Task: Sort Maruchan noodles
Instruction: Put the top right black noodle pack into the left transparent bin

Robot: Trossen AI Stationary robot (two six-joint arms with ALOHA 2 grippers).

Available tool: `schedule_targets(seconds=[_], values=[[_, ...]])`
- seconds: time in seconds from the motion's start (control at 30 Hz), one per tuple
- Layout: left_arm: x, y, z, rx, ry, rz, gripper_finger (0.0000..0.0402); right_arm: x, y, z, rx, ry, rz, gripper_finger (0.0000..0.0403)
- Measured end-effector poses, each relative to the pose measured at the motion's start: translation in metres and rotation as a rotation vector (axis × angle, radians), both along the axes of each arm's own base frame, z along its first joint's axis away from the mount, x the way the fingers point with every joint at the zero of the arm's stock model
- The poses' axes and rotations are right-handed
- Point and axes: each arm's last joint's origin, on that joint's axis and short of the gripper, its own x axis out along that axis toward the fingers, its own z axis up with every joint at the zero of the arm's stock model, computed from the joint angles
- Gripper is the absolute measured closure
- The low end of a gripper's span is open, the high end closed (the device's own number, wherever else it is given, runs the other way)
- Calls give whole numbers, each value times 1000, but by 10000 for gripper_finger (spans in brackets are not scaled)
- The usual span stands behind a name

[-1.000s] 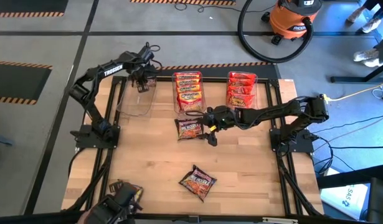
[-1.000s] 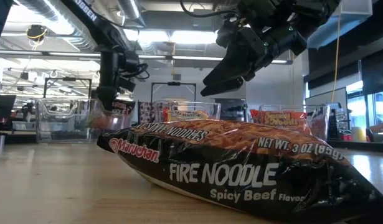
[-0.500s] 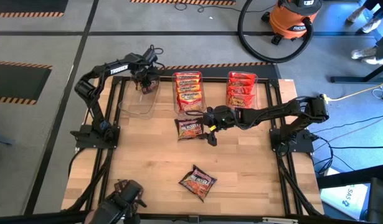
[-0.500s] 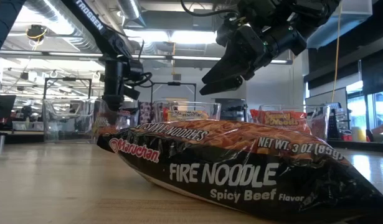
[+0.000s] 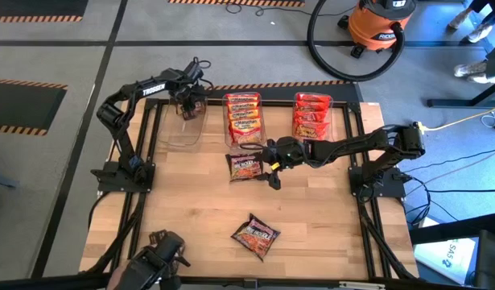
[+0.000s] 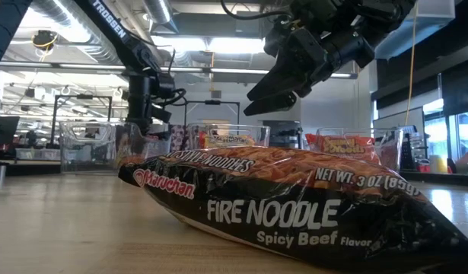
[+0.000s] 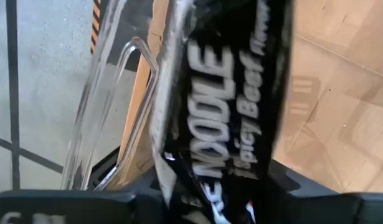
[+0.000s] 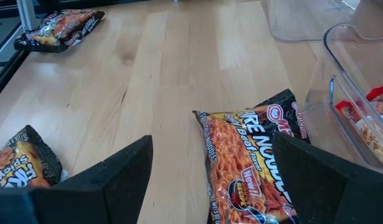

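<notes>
Left gripper (image 5: 188, 105): in the upper left of the high view, over the clear empty plastic tub (image 5: 179, 129) at the back left of the worktop (image 5: 191, 217); in its wrist view a dark purple-black glossy "Fire Noodle" packet (image 7: 222, 99) stands between its fingers, hanging over the tub's clear wall; whether the fingers clamp it or have let go, I cannot tell.

Right gripper (image 5: 273, 167): in the centre of the high view, above the worktop, its fingers (image 8: 110, 180) spread apart and grasping nothing.

Packet under the right gripper: a dark packet with orange noodle print (image 5: 245, 167) lying flat on the worktop just in front of the middle tub, between the spread fingers in the right wrist view (image 8: 250, 162).

Front packet: another dark Fire Noodle packet (image 5: 256, 235) lies alone in the lower centre of the high view; it fills the foreground of the low view (image 6: 294, 205).

Middle clear tub (image 5: 228, 121): upper centre, holding orange-yellow packets (image 5: 245, 121) stacked in a row.

Right clear tub (image 5: 329, 121): upper right of centre, holding red packets (image 5: 310, 117).

Beyond the worktop: an orange shop vacuum (image 5: 380, 24) on the floor at the top right.
</notes>
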Motion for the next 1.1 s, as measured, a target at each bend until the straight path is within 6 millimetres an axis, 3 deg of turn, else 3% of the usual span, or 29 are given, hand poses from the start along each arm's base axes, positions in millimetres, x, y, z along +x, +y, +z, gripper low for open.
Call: schedule_targets(seconds=[0.2, 0.5, 1.1], values=[[-1, -3, 3, -7, 11, -1, 248, 0, 0, 0, 0, -1, 0, 95], [-4, -5, 21, 72, -13, 5, 246, 1, 0, 1, 5, -12, -3, 95], [-9, 7, 25, 167, -47, 90, 248, 1, 0, 1, 31, -14, 2, 95]])
